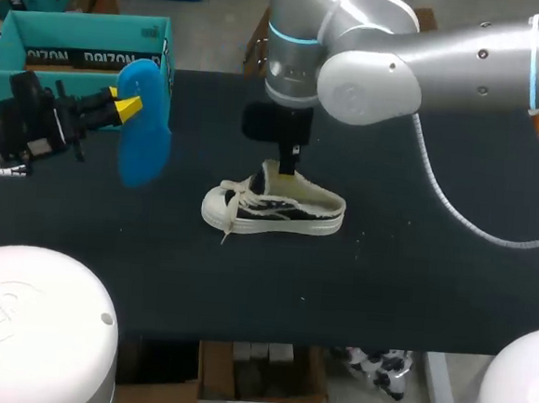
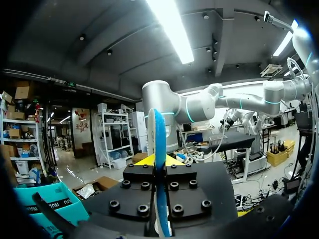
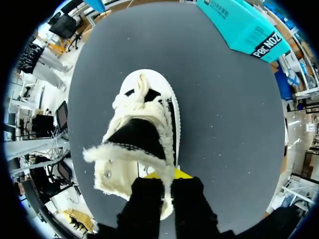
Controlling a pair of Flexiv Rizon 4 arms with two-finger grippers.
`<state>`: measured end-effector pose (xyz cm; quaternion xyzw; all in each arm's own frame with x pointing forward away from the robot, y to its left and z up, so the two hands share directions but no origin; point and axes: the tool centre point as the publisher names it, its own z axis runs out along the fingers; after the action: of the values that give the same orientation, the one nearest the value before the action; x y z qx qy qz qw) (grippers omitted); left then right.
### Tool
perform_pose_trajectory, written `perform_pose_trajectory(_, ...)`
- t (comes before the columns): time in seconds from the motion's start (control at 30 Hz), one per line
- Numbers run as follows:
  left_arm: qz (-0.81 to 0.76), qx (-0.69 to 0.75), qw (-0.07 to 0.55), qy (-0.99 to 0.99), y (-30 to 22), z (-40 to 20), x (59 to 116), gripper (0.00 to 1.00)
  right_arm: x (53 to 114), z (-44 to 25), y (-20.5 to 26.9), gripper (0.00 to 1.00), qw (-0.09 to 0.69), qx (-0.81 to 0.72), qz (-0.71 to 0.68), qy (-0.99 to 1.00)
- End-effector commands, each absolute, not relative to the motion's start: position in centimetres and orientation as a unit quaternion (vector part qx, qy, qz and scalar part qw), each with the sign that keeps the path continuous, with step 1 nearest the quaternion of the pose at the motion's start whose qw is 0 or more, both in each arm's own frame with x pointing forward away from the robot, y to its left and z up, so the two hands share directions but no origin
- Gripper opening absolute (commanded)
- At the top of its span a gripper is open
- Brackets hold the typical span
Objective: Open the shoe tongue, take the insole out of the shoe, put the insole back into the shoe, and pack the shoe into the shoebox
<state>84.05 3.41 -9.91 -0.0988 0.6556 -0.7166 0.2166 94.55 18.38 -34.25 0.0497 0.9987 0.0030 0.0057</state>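
Nearest to me the shoe stands on its sole in the middle of the counter, with the toe toward my left side and the laces loose. My right jaws come down on it from above and are clenched on the fleecy rim of its opening. I judge that this hold is there to steady the shoe and to hold its mouth wide, so that the insole can go back in without pushing the shoe away. My own black fingers cover the place of contact, so I cannot tell if the pinched part is the tongue or the collar. The inside of the shoe is only a patch of cream lining in the right wrist view, and its bottom is not to be seen. Farther off, at my left, the left jaws are grasping the blue insole near one end, between the yellow fingertips. It is lifted clear of the counter and well apart from the shoe, so I think the taking out is done and the putting back is the step in hand. In the left wrist view the insole shows only its thin edge, so its outline is lost there. Farthest, at the counter's far left corner, the teal shoebox stands open. The insole and my left arm cover part of it, and I see no lid.
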Motion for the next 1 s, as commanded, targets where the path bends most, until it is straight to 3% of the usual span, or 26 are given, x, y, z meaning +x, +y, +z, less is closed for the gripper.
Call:
perform_pose_trajectory(0.03, -0.725, -0.079, 0.204, 0.653, 3.0, -10.1, 85.2, 0.0, 94.1, -33.6, 18.7, 0.0, 0.002, 0.08, -0.008, 0.997)
perform_pose_trajectory(0.5, -0.756, 0.041, 0.123, 0.641, -1.7, -8.1, 90.7, 0.0, 91.2, -30.3, 18.5, 0.0, -0.023, 0.303, 0.052, 0.951)
perform_pose_trajectory(1.0, -0.766, 0.128, 0.088, 0.624, -3.6, -6.3, 95.1, 0.0, 88.0, -30.9, 18.7, 0.0, 0.012, 0.48, 0.139, 0.866)
